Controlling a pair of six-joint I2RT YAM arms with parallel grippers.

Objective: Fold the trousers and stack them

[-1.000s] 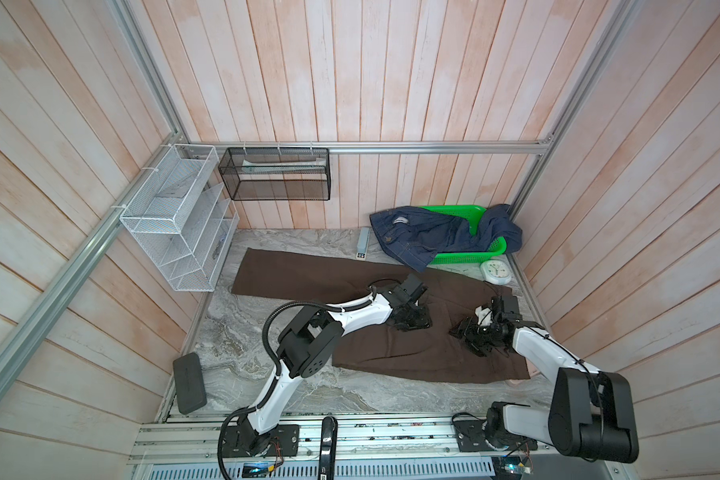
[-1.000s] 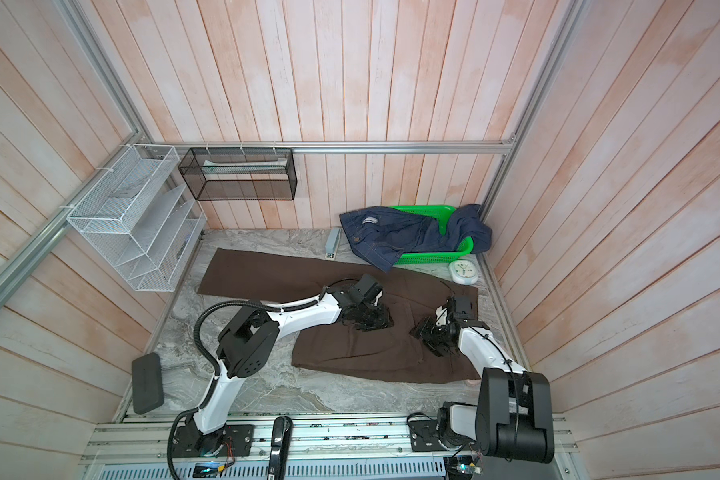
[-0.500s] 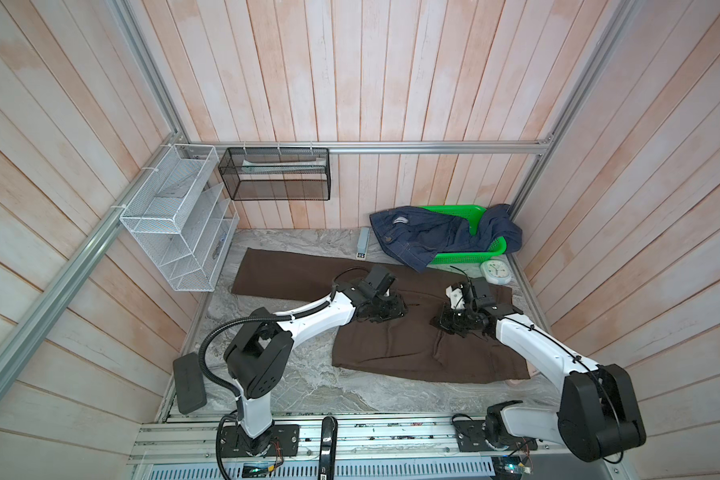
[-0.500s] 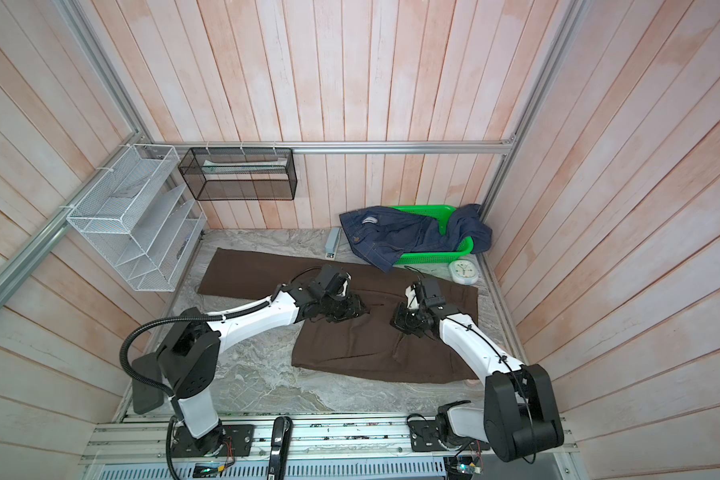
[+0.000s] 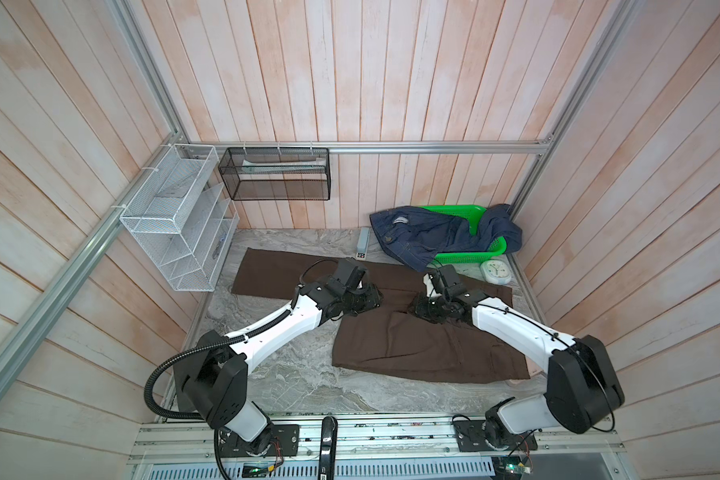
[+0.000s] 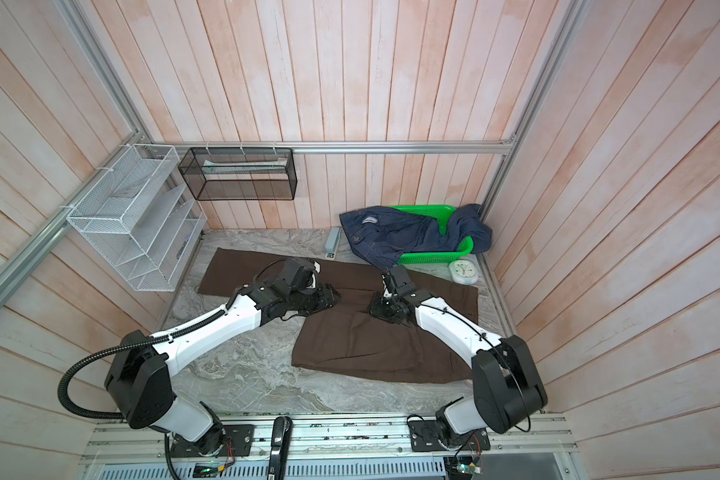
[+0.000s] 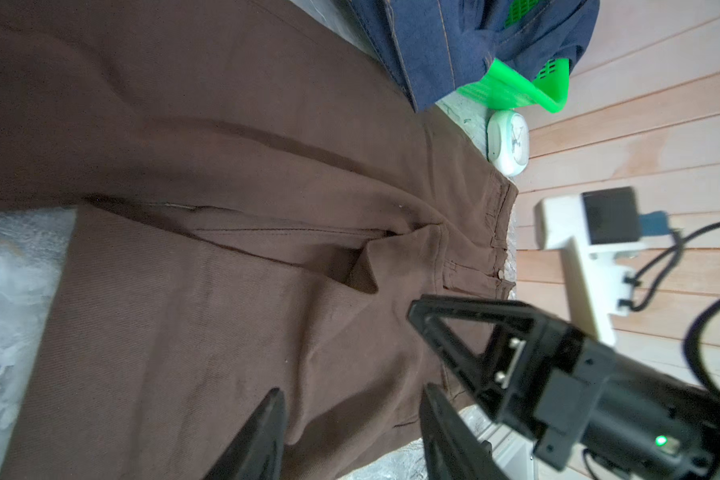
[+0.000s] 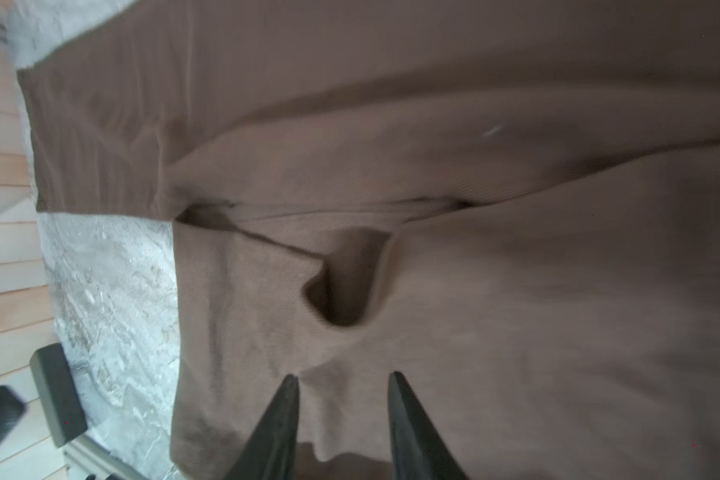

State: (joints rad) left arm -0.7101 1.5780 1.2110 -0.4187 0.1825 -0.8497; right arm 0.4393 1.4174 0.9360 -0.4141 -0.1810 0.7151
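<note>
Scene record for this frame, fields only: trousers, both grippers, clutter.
trousers: brown, flat on the table; far leg stretched left, near leg appears folded back
left gripper: open, over the trousers' middle, holding nothing
right gripper: open, over the trousers' middle, holding nothing
clutter: jeans draped over green basket; clock beside it

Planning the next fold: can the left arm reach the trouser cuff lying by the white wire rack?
Probably yes: the cuff lies flat, uncovered, and the open left gripper hovers over the middle of the trousers.
</note>
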